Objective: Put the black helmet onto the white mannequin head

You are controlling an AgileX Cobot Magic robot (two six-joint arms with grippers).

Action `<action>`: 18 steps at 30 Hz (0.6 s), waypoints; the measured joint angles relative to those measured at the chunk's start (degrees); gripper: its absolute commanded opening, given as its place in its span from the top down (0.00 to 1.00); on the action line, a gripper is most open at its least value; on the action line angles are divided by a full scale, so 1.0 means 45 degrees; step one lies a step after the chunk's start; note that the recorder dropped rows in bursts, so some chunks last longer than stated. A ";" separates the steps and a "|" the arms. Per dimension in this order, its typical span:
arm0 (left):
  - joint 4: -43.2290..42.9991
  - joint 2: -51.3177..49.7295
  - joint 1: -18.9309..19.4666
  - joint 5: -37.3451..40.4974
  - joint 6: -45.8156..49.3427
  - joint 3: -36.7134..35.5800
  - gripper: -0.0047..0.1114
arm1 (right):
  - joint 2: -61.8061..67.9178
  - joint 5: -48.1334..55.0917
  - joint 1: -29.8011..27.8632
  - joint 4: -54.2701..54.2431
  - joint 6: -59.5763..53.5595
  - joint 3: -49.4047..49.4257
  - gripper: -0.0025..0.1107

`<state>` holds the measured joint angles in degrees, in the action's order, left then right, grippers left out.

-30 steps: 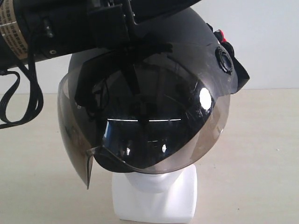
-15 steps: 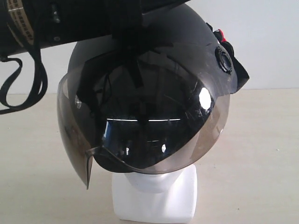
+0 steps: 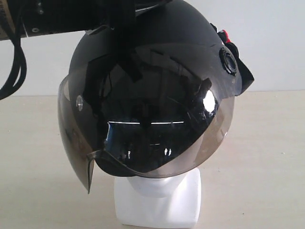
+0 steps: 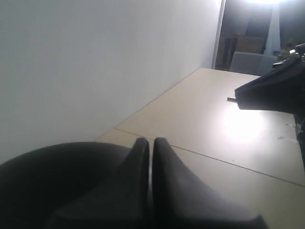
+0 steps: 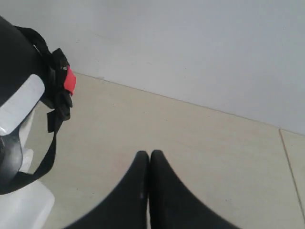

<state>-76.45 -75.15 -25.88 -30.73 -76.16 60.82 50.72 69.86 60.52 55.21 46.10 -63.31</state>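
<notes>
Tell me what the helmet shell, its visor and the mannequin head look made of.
Helmet shell: likely hard plastic, matte black; only dull highlights.
Visor: smoky transparent plastic, glossy; mirrors a bright light, shows the shell through.
Mannequin head: white, smooth, probably plastic; material unsure.

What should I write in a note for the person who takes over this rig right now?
Left gripper: shut, empty, above the crown of the black helmet; whether it touches cannot be told.
Right gripper: shut, empty, over the table beside the helmet.
Things: the helmet sits on the white mannequin head, visor down over the face; only chin, neck and base show.
Done: helmet placed; neither gripper holds it.
Left: probably lift both arms clear and check that the helmet sits straight.
</notes>
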 measured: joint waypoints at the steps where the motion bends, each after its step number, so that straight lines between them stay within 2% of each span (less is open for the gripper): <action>1: -0.0347 0.0040 0.0000 0.0078 -0.0374 0.0009 0.92 | 0.0183 -0.0029 -0.0245 0.0118 -0.0036 0.0000 0.98; 3: -0.0596 0.0061 0.0000 0.0074 -0.0684 0.0029 0.92 | 0.0381 -0.0080 -0.1025 0.0146 -0.0172 -0.0156 0.98; 8: -0.0870 0.0181 0.0000 0.0026 -0.0994 0.0029 0.92 | 0.0386 -0.0651 -0.3930 -0.0474 -0.1529 -0.0972 0.98; 14: -0.1028 0.0207 0.0000 0.0026 -0.1046 0.0029 0.92 | 0.0844 -0.1208 -0.6120 -0.0820 -0.3803 -0.1118 0.98; 18: -0.1039 0.0225 0.0000 0.0026 -0.1046 0.0029 0.92 | 0.2028 -0.1530 -0.8118 -0.2622 -0.5340 -0.1148 0.98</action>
<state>-81.12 -74.14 -25.88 -30.61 -80.86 60.95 59.85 62.97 23.99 43.40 22.07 -68.48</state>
